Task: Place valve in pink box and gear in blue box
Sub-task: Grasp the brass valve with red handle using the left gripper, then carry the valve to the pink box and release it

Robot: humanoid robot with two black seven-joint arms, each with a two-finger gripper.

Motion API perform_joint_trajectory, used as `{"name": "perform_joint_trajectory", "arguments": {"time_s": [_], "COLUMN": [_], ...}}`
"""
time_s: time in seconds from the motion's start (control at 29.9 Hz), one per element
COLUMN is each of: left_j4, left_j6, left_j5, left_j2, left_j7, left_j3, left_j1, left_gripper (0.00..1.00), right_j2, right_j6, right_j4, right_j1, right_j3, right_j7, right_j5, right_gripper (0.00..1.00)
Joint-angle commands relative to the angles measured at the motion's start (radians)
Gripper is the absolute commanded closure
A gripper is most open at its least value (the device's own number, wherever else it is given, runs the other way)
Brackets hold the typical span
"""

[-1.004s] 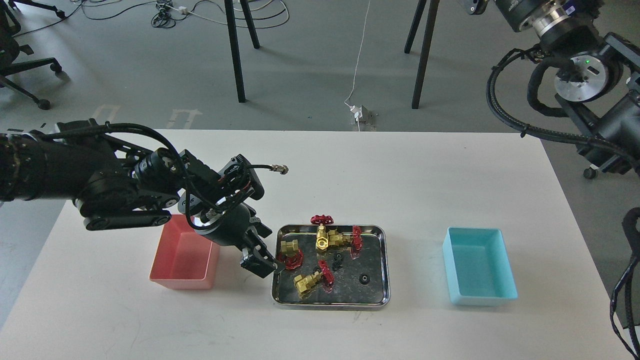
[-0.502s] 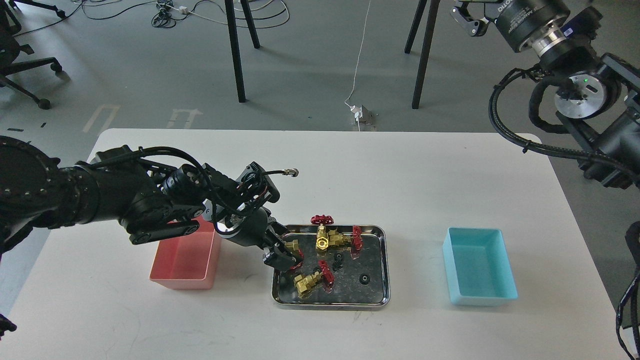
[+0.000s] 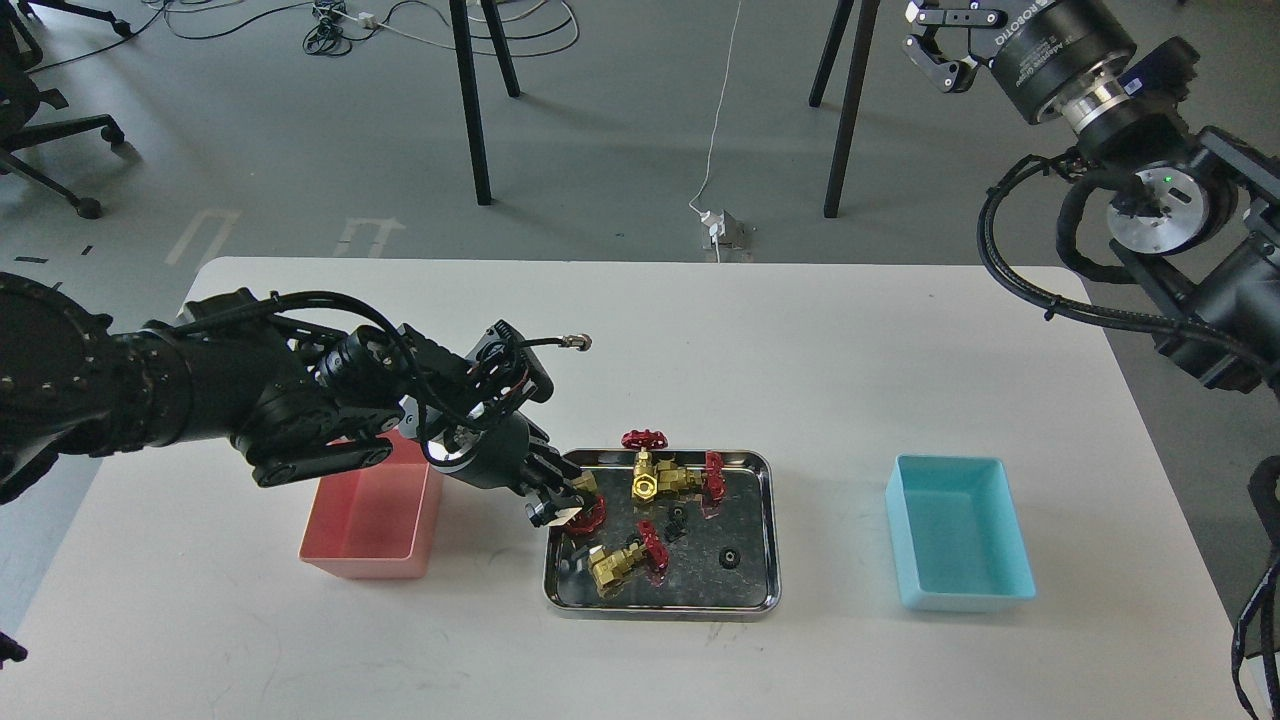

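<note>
A shiny steel tray (image 3: pixel 762 530) at the table's middle holds several brass valves with red handwheels. My left gripper (image 3: pixel 562 502) reaches over the tray's left edge, its fingers closed around the leftmost valve (image 3: pixel 590 517), which still rests in the tray. A tiny black gear (image 3: pixel 730 557) lies in the tray's right part. The pink box (image 3: pixel 365 565) stands left of the tray, under my left arm. The blue box (image 3: pixel 965 598) stands to the right, empty. My right gripper (image 3: pixel 940 45) hangs open and empty, high above the far right, away from the table.
Other valves lie in the tray: a pair at the back (image 3: pixel 665 480) and one at the front (image 3: pixel 612 566). A longer black piece (image 3: pixel 677 520) lies mid-tray. A loose cable end (image 3: pixel 580 343) sticks out from my left wrist. Black stand legs (image 3: pixel 470 110) rise beyond the table.
My left gripper moved right from beside the pink box to the tray's left edge and closed around the leftmost valve. My right arm moved so that its gripper sank slightly at top right.
</note>
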Motion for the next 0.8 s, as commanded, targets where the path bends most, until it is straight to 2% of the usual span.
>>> {"name": "perform_joint_trajectory", "arguments": {"time_s": [0.0, 0.13, 0.37, 0.5, 0.6, 0.77], "left_j4": [-0.007, -0.036, -0.353, -0.49, -0.505, -0.467], "left_j6": [0.004, -0.003, -0.107, -0.11, -0.111, -0.09], "left_j5": [-0.002, -0.004, -0.005, 0.018, 0.117, 0.255], "left_j2": [0.004, 0.046, 0.367, 0.612, 0.714, 0.76], "left_j7": [0.0, 0.0, 0.0, 0.0, 0.0, 0.0], "left_j3": [-0.015, -0.06, -0.294, -0.314, -0.308, -0.322], "left_j1": [-0.011, -0.047, -0.159, -0.159, -0.113, 0.036], "left_gripper": [0.91, 0.91, 0.91, 0.91, 0.9, 0.91], "right_j2": [0.0, -0.002, 0.015, 0.018, 0.018, 0.018], "right_j6": [0.0, 0.0, 0.0, -0.183, -0.237, -0.242], "right_j4": [0.0, 0.0, -0.006, -0.006, -0.012, -0.008], "right_j1": [-0.004, -0.004, 0.039, 0.108, 0.131, 0.131], "right_j3": [0.0, 0.0, 0.006, 0.005, 0.003, 0.003], "right_j7": [0.0, 0.0, 0.0, -0.002, -0.002, -0.002], "right_j5": [-0.001, -0.001, -0.001, -0.001, -0.003, -0.003], "right_gripper": [0.0, 0.0, 0.0, 0.0, 0.0, 0.0]}}
